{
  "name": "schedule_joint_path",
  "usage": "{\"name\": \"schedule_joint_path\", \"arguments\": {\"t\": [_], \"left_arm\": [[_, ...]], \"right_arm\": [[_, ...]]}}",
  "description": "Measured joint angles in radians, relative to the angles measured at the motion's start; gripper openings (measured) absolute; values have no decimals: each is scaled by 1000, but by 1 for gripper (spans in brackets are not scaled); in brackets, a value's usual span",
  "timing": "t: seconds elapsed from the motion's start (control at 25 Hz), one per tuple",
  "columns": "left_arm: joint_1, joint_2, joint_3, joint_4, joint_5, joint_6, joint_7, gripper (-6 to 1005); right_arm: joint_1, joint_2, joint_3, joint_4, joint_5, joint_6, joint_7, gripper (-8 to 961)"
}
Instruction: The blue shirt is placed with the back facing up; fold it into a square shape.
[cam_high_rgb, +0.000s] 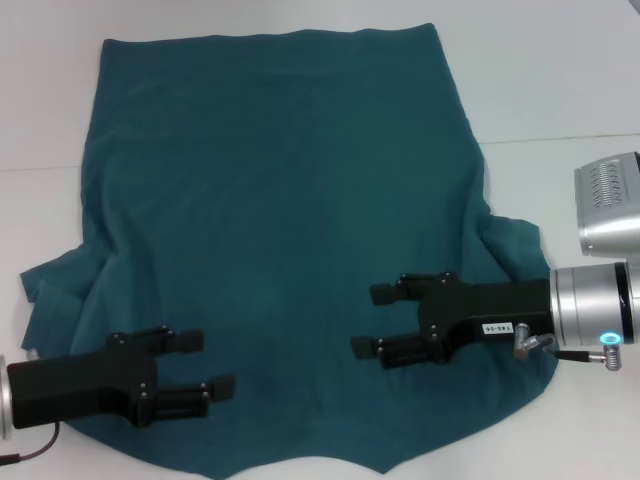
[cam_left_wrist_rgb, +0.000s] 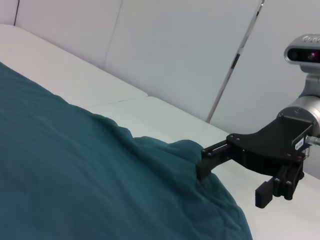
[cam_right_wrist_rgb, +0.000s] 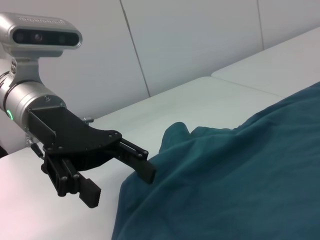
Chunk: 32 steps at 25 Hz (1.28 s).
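Head view: left gripper (cam_high_rgb: 205, 364) seen with fingers apart, empty, above the near left part of the blue shirt (cam_high_rgb: 280, 200). Right gripper (cam_high_rgb: 385, 320) also spread, empty, over the near right part. Spread flat on the white table (cam_high_rgb: 560, 90); lower hem fully visible at the far edge, sleeves bunched, print not visible.

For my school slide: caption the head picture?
Left gripper and right gripper, both open, above the spread blue shirt.

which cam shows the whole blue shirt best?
Head view: the blue shirt lies spread flat, nearly all its outline visible, both open tools above it. Each wrist view catches only one rumpled edge and the opposite arm's tool.
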Motion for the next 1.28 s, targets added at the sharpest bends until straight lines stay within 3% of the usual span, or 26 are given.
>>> {"name": "schedule_joint_path", "arguments": {"t": [0.32, 0.52, 0.68, 1.28], "left_arm": [[0, 0, -50, 1, -4, -7, -10, 876], [3, 0, -193, 6, -5, -41, -39, 875], [9, 3, -277, 13, -6, -153, -110, 875], [41, 16, -293, 15, 26, -390, -205, 875]], "right_arm": [[-3, 3, 12, 0, 8, 8, -3, 929], [-10, 3, 54, 0, 22, 8, -1, 929], [-16, 3, 105, 8, 23, 4, 3, 929], [-22, 8, 126, 0, 23, 5, 54, 928]]}}
